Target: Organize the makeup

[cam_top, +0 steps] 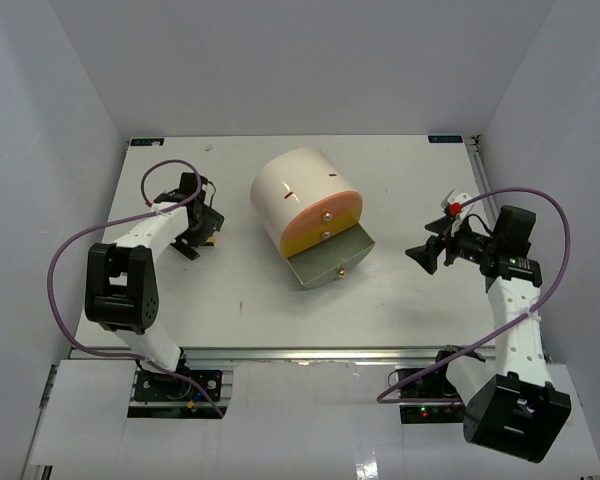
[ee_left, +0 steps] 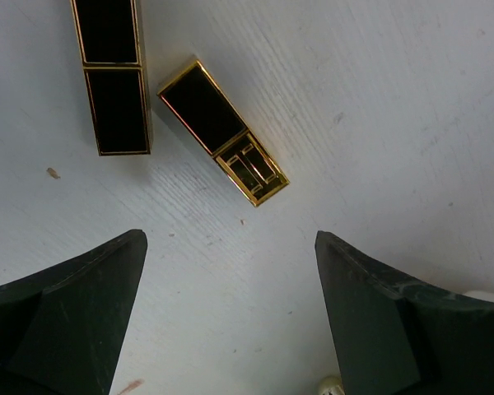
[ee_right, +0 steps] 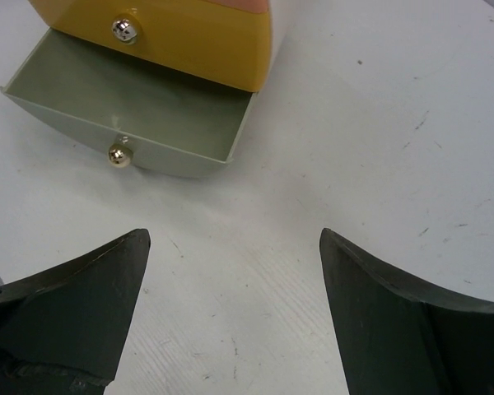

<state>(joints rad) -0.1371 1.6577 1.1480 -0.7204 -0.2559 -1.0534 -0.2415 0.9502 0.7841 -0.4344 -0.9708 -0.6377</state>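
Note:
Two short gold-and-black bars lie on the white table in the left wrist view, one upright at the top left [ee_left: 111, 78], one slanted beside it [ee_left: 222, 132]. My left gripper [ee_left: 230, 239] is open and empty, just short of the slanted bar; in the top view it sits at the left of the table [cam_top: 202, 228]. My right gripper [ee_right: 235, 234] is open and empty over bare table, facing the open grey drawer [ee_right: 132, 103]; in the top view it is at the right [cam_top: 425, 253]. Palettes and sponges are out of view.
The big cream cylinder [cam_top: 298, 190] lies at the middle of the table, its grey drawer [cam_top: 330, 262] pulled out and empty, the yellow drawer [ee_right: 169, 37] above it shut. White walls close in the table on three sides.

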